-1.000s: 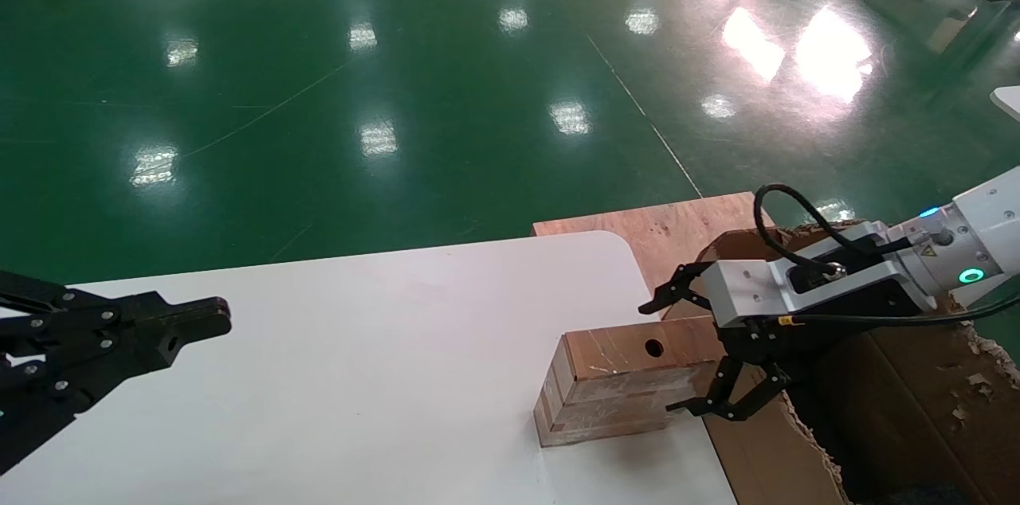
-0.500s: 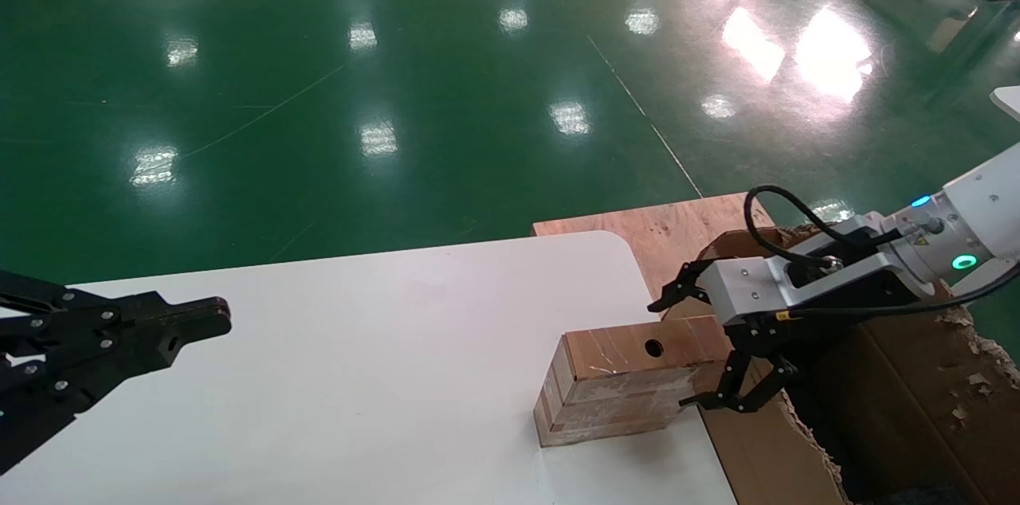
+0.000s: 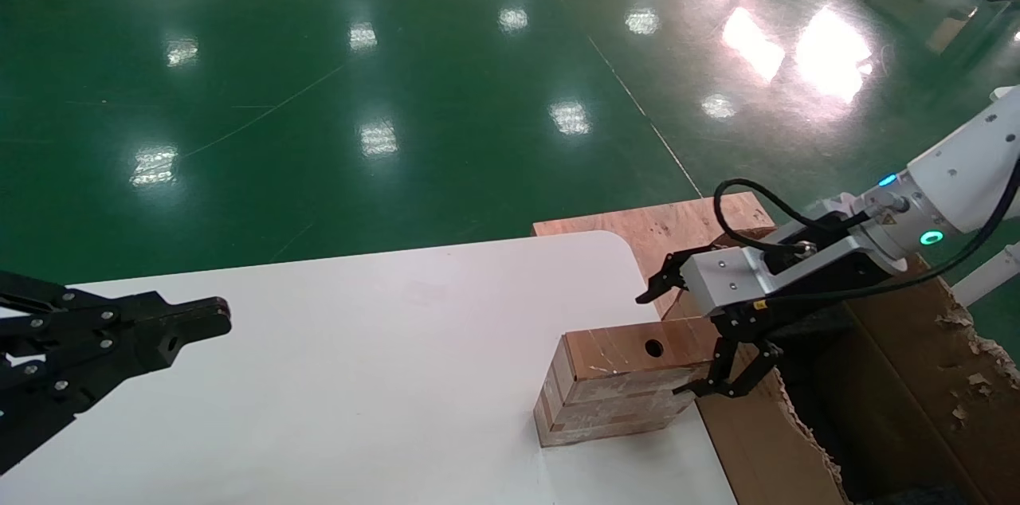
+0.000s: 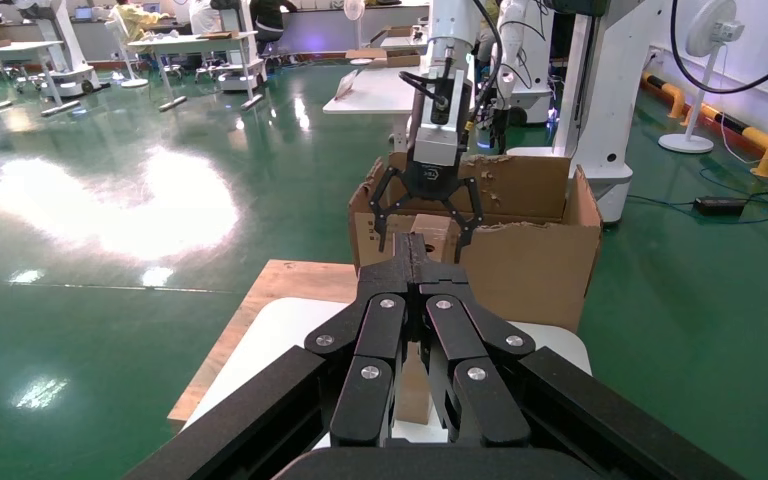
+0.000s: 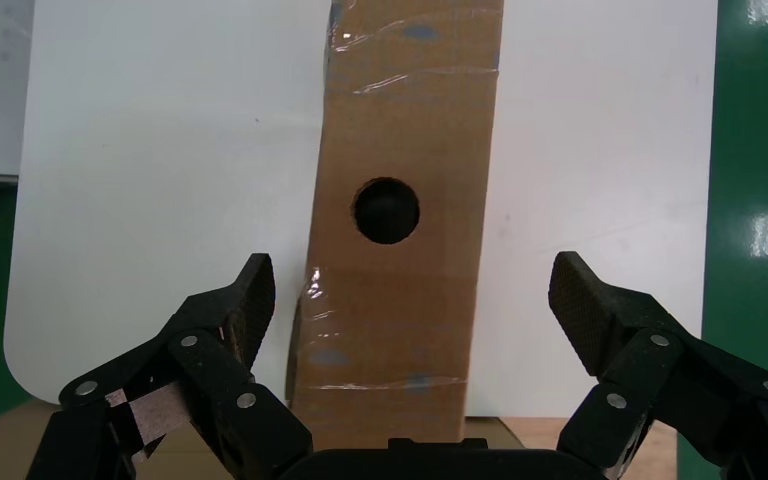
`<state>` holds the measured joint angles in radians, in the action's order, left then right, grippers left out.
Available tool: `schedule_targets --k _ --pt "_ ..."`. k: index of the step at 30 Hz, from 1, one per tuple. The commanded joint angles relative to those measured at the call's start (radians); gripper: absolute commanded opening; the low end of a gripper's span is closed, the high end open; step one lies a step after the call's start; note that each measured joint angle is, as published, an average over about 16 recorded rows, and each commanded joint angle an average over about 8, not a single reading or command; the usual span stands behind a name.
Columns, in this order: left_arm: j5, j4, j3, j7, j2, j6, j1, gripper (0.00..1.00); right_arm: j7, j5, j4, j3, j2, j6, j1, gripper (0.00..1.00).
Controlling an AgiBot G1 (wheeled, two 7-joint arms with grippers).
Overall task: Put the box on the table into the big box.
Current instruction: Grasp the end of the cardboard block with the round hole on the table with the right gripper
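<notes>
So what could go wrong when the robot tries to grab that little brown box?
1. The right pincer is open around only the small box's end, so the box may tip when lifted.
2. The box stands on a narrow side at the table's edge; a bump could knock it over.
3. The big carton's ragged wall is right beside it and could snag the box.

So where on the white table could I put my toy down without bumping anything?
The wide bare stretch of the table between the shut left pincer and the box is free. The near right edge is crowded: there the open right pincer straddles the box end, beside the big box.
</notes>
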<state>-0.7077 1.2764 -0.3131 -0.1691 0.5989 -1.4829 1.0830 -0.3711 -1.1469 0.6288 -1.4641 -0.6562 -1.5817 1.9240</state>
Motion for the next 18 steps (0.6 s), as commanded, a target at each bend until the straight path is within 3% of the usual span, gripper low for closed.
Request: schedule_targets --k 1,18 --pt "0.000 0.000 0.000 0.000 0.000 0.000 0.000 0.00 -0.007 0.001 -0.008 -0.016 -0.012 0.001 0.011 1.00" --pt "0.001 0.000 0.000 0.000 0.000 0.001 0.000 0.00 -0.013 -0.013 -0.025 -0.042 -0.047 0.022 0.043 1.00"
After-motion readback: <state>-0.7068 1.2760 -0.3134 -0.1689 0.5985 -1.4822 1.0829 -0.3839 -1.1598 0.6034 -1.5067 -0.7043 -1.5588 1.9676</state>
